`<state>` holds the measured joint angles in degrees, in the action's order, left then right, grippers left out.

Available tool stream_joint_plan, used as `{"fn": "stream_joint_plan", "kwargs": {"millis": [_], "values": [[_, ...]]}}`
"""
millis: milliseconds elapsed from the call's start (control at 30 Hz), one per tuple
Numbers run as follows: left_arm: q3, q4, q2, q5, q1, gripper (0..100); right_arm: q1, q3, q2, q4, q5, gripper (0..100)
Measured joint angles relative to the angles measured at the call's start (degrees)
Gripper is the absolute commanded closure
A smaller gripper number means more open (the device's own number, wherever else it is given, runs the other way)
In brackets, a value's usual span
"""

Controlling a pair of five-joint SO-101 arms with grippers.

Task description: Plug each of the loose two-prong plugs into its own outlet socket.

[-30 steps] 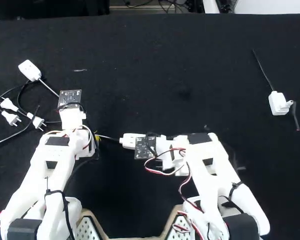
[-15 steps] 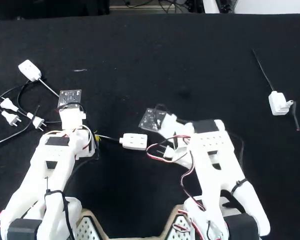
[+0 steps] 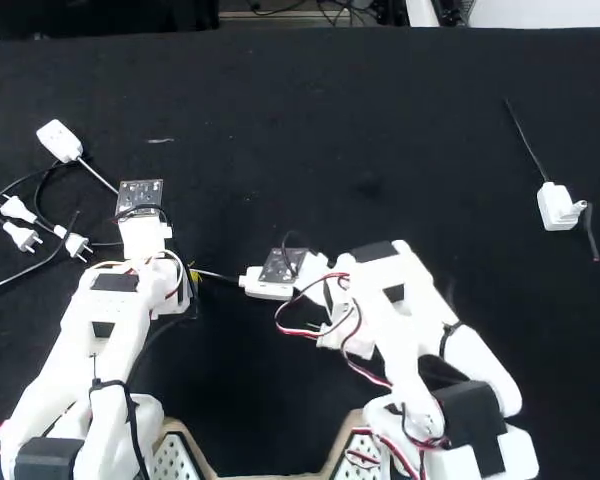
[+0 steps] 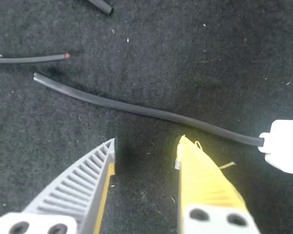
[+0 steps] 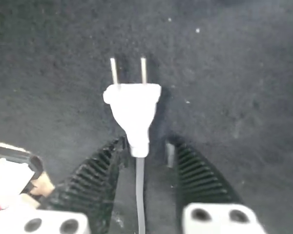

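Now right jaws, parted astride plug, hover over bare table; left jaws gape.

The setup has two arms: arm and arm. One black table carries three white outlet sockets: socket, socket, socket. The high view shows three whole two-prong plugs: plug, plug, plug. The right wrist view shows one plug with two prongs.

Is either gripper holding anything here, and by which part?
Left gripper holds nothing. The white plug has its cord end inside the right gripper, but a firm grip cannot be told.
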<state>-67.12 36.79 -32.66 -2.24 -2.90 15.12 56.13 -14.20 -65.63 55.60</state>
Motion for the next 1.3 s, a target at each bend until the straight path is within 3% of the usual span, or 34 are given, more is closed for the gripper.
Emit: {"fn": "stream_joint_plan", "kwargs": {"millis": [467, 700, 833, 933, 1167, 1300], "values": [[0.00, 0.00, 0.00, 0.00, 0.00, 80, 0.70, 0.09, -2.02, -0.35, -2.29, 83.2], [0.00, 0.00, 0.00, 0.00, 0.00, 80, 0.70, 4.84, -4.22, 8.62, -5.80, 84.1], [0.00, 0.00, 0.00, 0.00, 0.00, 80, 0.53, 6.42, -5.10, 9.67, -5.89, 99.5], [0.00, 0.00, 0.00, 0.00, 0.00, 80, 0.26, 5.71, -5.19, 10.29, -5.89, 99.2], [0.00, 0.00, 0.00, 0.00, 0.00, 80, 0.53, -1.05, -7.38, -2.73, -7.12, 98.8], [0.00, 0.00, 0.00, 0.00, -0.09, 80, 1.49, -3.87, -13.89, -2.64, -17.05, 98.8]]}}
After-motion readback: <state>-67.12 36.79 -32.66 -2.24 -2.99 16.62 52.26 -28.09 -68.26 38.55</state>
